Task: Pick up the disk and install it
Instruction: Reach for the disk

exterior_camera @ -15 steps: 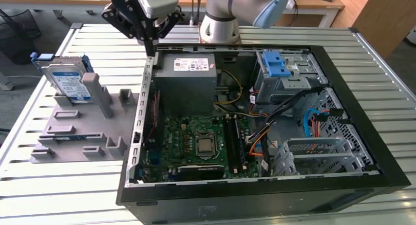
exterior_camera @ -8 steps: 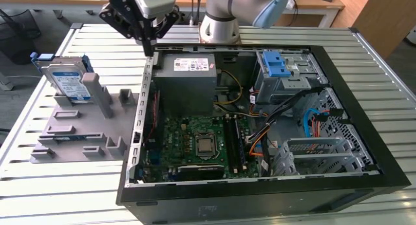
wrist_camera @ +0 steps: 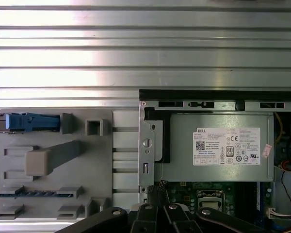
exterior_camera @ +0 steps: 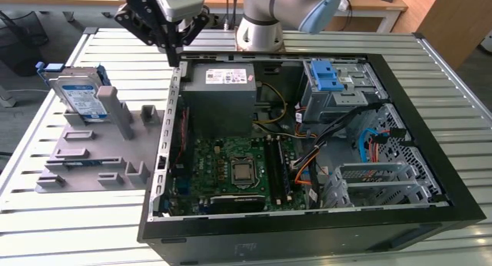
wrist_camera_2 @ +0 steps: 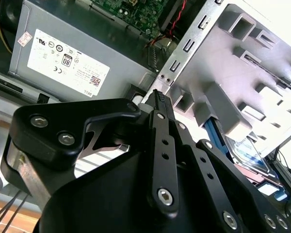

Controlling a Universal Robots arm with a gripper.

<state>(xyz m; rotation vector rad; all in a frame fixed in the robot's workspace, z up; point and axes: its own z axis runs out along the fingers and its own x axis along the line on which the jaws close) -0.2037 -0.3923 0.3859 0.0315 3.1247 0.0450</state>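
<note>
Silver slatted table (exterior_camera: 69, 231) bears a grey rack (exterior_camera: 100, 162) holding the disk (exterior_camera: 80, 99); gripper (exterior_camera: 175, 60) pressed together, empty

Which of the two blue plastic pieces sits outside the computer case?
The blue bracket around the disk, standing in the grey holder beside the case; the blue latch sits inside it.

Black gripper (wrist_camera_2: 158, 95) with silver screws (wrist_camera_2: 166, 196); pale grey arm (exterior_camera: 260, 30) with light-blue cap (exterior_camera: 319, 14).
</note>
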